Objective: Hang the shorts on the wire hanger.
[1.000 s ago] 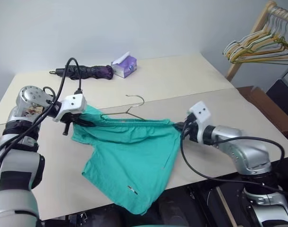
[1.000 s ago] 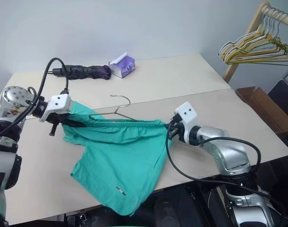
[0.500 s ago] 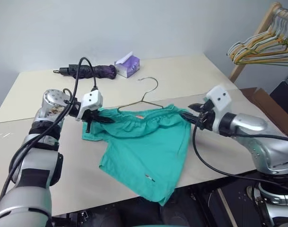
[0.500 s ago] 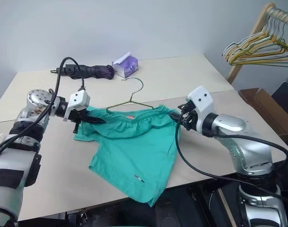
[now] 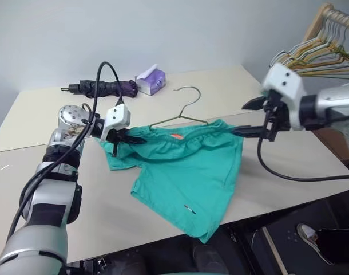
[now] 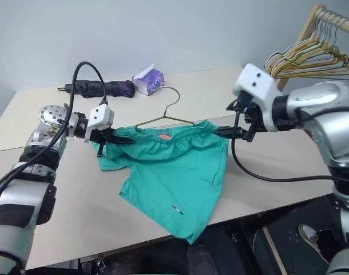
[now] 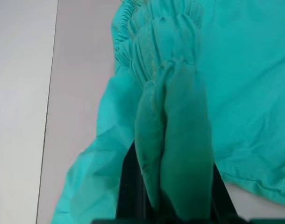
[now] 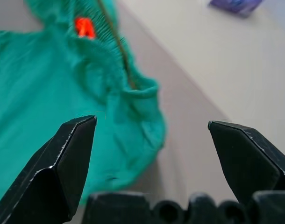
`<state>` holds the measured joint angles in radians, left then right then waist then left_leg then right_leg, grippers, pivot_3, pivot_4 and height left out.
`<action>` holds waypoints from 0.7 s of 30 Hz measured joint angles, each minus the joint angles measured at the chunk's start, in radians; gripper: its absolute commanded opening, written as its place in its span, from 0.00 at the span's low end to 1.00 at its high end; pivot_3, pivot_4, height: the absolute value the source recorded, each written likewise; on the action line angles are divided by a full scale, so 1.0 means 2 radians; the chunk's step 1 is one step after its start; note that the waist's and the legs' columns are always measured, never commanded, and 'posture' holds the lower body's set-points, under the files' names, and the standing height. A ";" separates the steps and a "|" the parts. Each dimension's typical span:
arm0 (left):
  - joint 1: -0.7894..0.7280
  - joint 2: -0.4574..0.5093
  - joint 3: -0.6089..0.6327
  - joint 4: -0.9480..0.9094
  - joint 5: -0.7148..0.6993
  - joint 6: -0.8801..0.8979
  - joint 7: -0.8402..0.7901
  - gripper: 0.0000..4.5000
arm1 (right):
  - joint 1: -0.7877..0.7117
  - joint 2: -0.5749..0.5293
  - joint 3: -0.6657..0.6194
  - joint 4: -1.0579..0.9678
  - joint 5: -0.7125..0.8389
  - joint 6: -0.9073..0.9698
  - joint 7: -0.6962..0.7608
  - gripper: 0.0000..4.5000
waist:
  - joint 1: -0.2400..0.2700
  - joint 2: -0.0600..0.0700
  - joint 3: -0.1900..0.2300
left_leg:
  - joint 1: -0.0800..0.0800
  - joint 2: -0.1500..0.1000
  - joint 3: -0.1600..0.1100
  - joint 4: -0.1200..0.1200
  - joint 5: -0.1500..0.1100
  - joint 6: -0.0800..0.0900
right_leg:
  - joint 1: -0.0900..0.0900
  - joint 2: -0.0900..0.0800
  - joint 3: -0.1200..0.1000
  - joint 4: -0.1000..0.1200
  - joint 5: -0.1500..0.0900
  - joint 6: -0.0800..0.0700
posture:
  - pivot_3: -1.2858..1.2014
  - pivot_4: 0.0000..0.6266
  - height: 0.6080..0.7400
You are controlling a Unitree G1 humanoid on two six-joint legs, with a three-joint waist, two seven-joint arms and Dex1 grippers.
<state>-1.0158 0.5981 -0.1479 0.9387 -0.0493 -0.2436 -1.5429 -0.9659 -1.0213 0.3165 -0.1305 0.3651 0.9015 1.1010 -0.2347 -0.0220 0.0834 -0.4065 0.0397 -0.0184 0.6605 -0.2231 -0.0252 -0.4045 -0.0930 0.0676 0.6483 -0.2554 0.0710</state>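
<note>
I keep the left gripper (image 5: 130, 139) pinching the shorts (image 5: 186, 172) waistband so the wire hanger (image 5: 183, 117) stays threaded; right gripper (image 5: 252, 117) hovers, fingers spread, empty

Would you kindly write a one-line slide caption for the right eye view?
Left hand pinches the shorts at the waistband on the wire hanger; right hand hovers open beside them.

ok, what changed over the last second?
The right gripper let go of the teal-green cloth shorts, opened and lifted clear above the beige table. The left gripper stayed shut on the waistband, shifting slightly toward the middle. The thin olive-gold wire hanger remains inside the waistband.
</note>
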 measured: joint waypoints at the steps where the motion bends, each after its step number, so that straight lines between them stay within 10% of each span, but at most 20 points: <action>1: 0.000 -0.002 0.001 -0.004 -0.002 0.000 0.000 0.02 | -0.014 0.009 0.023 0.019 -0.018 -0.012 0.014 0.99 | -0.001 0.000 0.000 | 0.000 0.000 0.000 0.000 0.000 0.000 | 0.000 0.000 0.000 0.000 0.000 0.000 | 0.46 0.00 1.00; 8: 0.001 -0.003 0.005 -0.029 -0.007 0.004 -0.002 0.02 | -0.044 0.067 0.078 0.103 -0.084 -0.054 0.051 0.87 | 0.000 0.000 0.000 | 0.000 -0.001 -0.001 0.000 0.000 0.000 | 0.000 -0.001 0.000 0.001 0.000 0.000 | 0.47 0.01 1.00; 21: 0.006 0.007 0.005 -0.049 -0.007 0.004 -0.003 0.02 | -0.052 0.103 0.081 0.119 -0.117 -0.074 0.082 0.01 | 0.002 0.000 -0.001 | 0.000 -0.001 -0.001 0.000 0.000 0.000 | 0.000 -0.001 0.000 0.001 0.000 0.000 | 0.47 0.00 1.00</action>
<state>-1.0044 0.6118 -0.1378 0.8413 -0.0628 -0.2365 -1.5497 -1.0706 -0.8145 0.4786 0.1074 0.1313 0.7536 1.2655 -0.2303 -0.0211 0.0822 -0.4065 0.0375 -0.0212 0.6606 -0.2225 -0.0259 -0.4047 -0.0947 0.0667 0.6502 -0.2554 0.0711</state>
